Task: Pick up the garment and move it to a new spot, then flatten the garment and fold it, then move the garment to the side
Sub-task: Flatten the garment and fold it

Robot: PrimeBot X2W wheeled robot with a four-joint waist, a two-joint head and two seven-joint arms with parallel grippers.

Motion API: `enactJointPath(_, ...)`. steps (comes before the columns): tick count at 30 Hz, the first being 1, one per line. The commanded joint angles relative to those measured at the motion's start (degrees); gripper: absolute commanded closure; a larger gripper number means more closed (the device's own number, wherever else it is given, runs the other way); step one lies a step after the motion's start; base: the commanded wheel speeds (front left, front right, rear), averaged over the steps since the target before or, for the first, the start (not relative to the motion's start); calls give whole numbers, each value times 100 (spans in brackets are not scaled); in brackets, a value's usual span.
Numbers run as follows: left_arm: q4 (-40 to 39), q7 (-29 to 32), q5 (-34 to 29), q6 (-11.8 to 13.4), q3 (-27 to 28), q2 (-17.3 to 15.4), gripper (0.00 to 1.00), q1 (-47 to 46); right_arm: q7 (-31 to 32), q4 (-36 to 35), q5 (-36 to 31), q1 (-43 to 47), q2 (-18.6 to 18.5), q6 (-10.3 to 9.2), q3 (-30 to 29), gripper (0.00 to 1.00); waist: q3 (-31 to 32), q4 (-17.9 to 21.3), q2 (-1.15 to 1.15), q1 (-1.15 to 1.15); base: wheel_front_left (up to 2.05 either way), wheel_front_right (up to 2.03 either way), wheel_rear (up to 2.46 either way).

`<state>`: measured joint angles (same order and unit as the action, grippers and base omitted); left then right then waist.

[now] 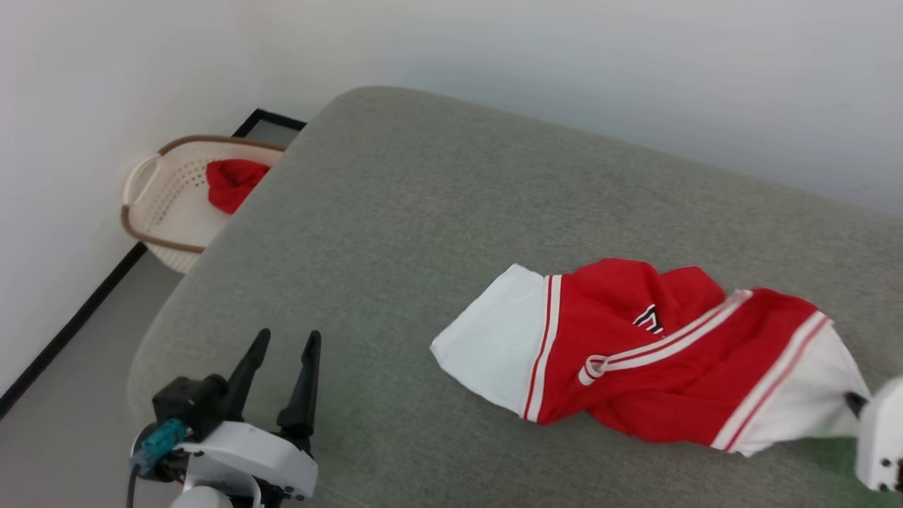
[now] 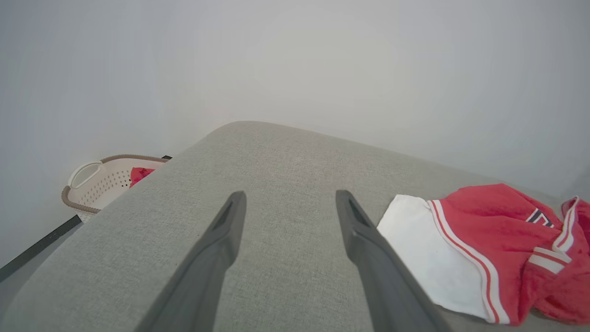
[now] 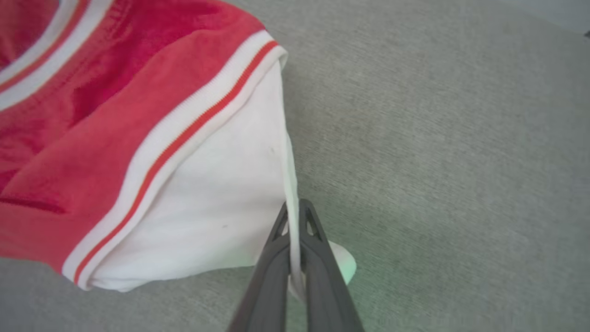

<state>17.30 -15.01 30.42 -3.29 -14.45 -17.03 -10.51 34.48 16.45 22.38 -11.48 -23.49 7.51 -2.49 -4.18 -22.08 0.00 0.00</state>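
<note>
Far on the left sits a cream laundry basket with a small red cloth in it. Next comes the left gripper, at the near left of the big grey cushion. Its two dark fingers are spread wide with nothing between them, and it is well apart from the jersey. In the left wrist view the left gripper points over bare cushion. There the jersey lies off to its right, white sleeve first.

The jersey lies bunched on the right half of the cushion. It stretches long from left to right, with a white sleeve at each end and red in the middle. A bit of the black and white number peeks out of a fold.

At the far right the right gripper is closed tight on the thin edge of the right white sleeve. The right wrist view shows that pinch up close. In the head view the pinch is hard to see, but the whole jersey is laid out there.

I think the jersey is about to be let go. The right arm has one end. The left sleeve is the end nearest the left gripper, so that arm would need to go right to reach it.
</note>
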Motion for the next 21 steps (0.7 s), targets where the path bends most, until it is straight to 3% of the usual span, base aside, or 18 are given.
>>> enactJointPath(1,23,-6,-63,-26,9,24,0,44,3,-2,-48,137,-61,-4,-115,100,58,96,0,0,0,0,0)
enactJointPath(8,117,-6,-127,-92,44,39,0,33,29,72,-287,473,-128,-4,-730,100,109,225,0,0,0,0,0)
enactJointPath(15,218,-6,-149,-151,0,14,0,12,102,339,-674,662,123,-4,-1324,100,164,310,0,0,0,0,0)
enactJointPath(16,234,-6,-156,-155,-14,7,0,10,89,357,-705,649,153,-4,-1350,76,173,327,0,0,0,0,0)
enactJointPath(17,248,-6,-155,-161,-18,-1,0,13,43,383,-727,629,190,-4,-1375,66,187,353,0,0,0,0,0)
enactJointPath(18,258,-6,-143,-163,-13,-6,0,19,17,406,-762,613,222,-4,-1376,0,201,384,0,0,0,0,0)
enactJointPath(21,279,2,-144,-161,-23,-52,0,53,-29,400,-781,521,324,-4,-1331,0,260,512,0,0,0,0,0)
